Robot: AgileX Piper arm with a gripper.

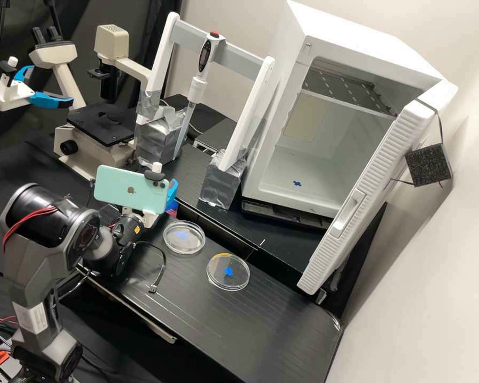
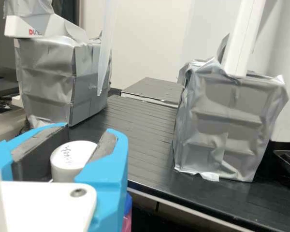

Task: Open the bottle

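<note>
Bottle cap [image 2: 70, 162], white and round, sat between the two blue fingers [image 2: 115, 166] of the gripper [image 1: 171, 194], toward the left part of the black bench [image 1: 282, 324]. The jaws pinched the cap, with a dark pad along one side and the other pad lapping over its edge. Its flat top faced up, and the wrist view took in both that top, with small handwriting across it, and some of the side wall below. The bottle's long axis therefore looked roughly upright; a slight lean could not be judged.

Below the cap the bottle was hidden behind the near finger and the white gripper housing [image 2: 46, 205]. A scrap of blue and pink [image 2: 127, 221] peeked out just beside that finger, cut off by the edge of the wrist view, and whether it belonged to the bottle could not be told. In the high view the pale green phone [image 1: 127, 192] on the arm covered much of the gripper, so the cap could not be made out there.

To the right of the gripper, on the bench, lay two clear round dishes [image 1: 184, 246] [image 1: 218, 279], near each other. Farther back stood two silver-wrapped blocks [image 2: 46, 82] [image 2: 222, 128], each with a white post rising from it; both posts were cut off in the wrist view. At the far right was a white cabinet [image 1: 287, 165] with its door open.
</note>
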